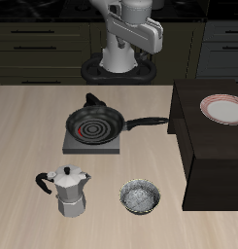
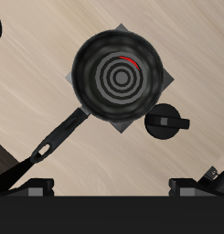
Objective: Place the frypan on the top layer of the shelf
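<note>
The frypan (image 1: 94, 124) is round and black and sits on the grey burner plate (image 1: 114, 148) with grey round rings and a small red arc. Its long handle (image 1: 150, 123) points toward the shelf (image 1: 210, 156), a big dark boxy unit at the table's side. In the wrist view the frypan (image 2: 118, 78) lies well below my gripper (image 2: 113, 190), with its handle (image 2: 54, 142) running toward an edge of the shelf (image 2: 5, 178). My gripper is open and empty, its fingertips (image 2: 36, 187) wide apart. It hangs high over the table's back, behind the pan.
A pink-rimmed white plate (image 1: 224, 108) lies on the shelf top. A moka pot (image 1: 69, 190) and a small speckled bowl (image 1: 140, 197) stand near the table's front edge. The burner's black knob (image 2: 166, 122) sits beside the plate. Dark drawer cabinets line the back.
</note>
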Motion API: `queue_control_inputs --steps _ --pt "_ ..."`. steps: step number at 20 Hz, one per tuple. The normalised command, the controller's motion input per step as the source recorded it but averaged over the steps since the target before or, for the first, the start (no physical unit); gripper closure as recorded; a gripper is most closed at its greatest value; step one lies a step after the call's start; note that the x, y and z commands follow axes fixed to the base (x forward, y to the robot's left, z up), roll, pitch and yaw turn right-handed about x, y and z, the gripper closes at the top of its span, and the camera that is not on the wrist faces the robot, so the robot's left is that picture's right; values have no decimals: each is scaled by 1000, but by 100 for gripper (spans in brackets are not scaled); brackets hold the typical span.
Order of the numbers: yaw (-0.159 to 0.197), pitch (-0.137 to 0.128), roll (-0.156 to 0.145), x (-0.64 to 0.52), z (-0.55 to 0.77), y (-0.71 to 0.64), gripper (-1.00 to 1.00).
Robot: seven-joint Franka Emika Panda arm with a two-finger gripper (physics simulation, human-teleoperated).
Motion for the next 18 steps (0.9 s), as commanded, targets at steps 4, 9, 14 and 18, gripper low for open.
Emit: queue_control_inputs --steps 4,9,14,18 --pt "-97 -20 -40 -47 -20 73 -100" --pt "-173 23 -90 25 -38 1 -100" --pt "-133 -62 -98 66 91 -72 -100" --pt "-188 79 39 115 -158 -74 -100"
